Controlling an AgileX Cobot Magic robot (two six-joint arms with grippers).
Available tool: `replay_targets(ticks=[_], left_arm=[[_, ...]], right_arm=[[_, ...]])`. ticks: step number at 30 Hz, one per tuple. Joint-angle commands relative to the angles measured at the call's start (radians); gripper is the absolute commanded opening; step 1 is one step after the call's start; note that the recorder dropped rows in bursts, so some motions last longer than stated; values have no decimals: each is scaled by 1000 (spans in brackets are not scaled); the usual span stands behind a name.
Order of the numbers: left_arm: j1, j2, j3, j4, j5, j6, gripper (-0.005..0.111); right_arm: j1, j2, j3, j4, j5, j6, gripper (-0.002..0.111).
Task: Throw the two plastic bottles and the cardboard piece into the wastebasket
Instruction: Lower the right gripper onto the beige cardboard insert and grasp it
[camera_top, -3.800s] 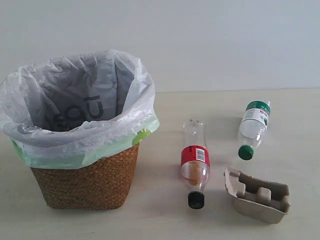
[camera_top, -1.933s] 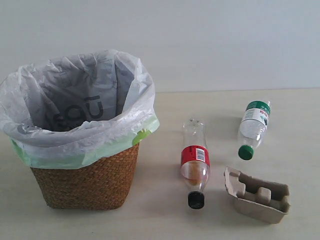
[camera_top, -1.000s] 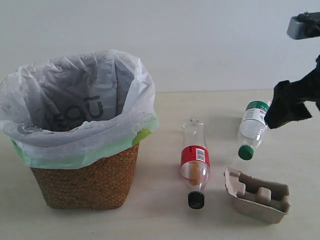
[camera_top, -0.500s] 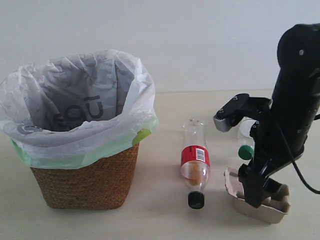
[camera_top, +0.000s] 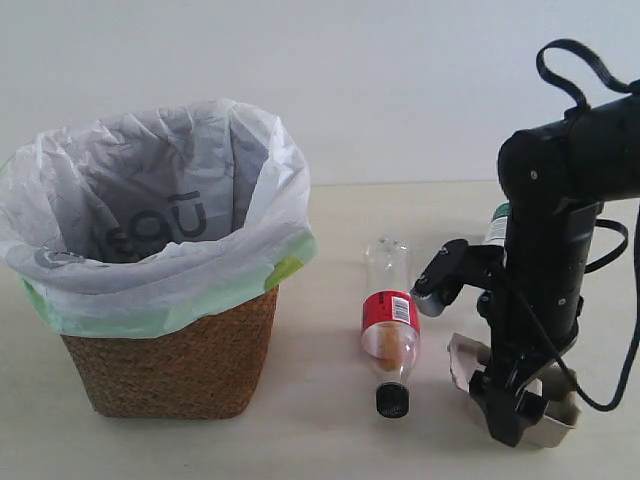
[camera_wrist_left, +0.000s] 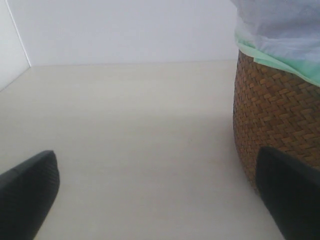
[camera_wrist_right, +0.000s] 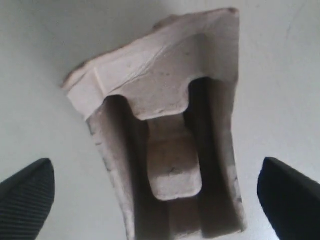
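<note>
My right tool (camera_wrist_right: 157, 197) hangs over the moulded pulp tray (camera_top: 462, 362) at the near right of the counter (camera_top: 320, 440). Its jaws are wide apart, one on either side of the tray and clear of it. Left of the tray lies the clear bottle (camera_top: 388, 330), black cap toward the camera, with a barcode on its red label. My arm hides most of the second bottle (camera_top: 496, 228); only a bit of green-and-white label shows. My left tool (camera_wrist_left: 157, 200) is also spread, beside the wicker wastebasket (camera_top: 180, 360). The dark letters on its bag are too crumpled to read.
</note>
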Motion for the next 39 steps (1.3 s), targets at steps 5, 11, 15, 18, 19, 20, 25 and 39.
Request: replay_targets(ticks=[5,11,15,18,19,20,25,39], left_arm=[[2,-3,-4,-2,-7,-9,108],[2,-3,-4,-2,-7,-9,108],[2,-3,-4,-2,-7,-9,108],[2,-3,-4,-2,-7,-9,108],[2,-3,-4,-2,-7,-9,108],[2,-3,-4,-2,-7,-9,108],[2,-3,-4,-2,-7,-9,108],[2,-3,-4,-2,-7,-9,108]], right_arm=[[1,69,-3,-22,-47,30,105],[1,69,-3,-76,-47,109,102],[1,69,-3,-77,-47,149,83],[1,69,-3,-77,-48,195,57],[1,69,-3,-77,-48,213,47],[1,69,-3,-77,-46,224,38],[1,69,-3,-63,-5,237,0],[1,-102,-5,-113,2,333,0]])
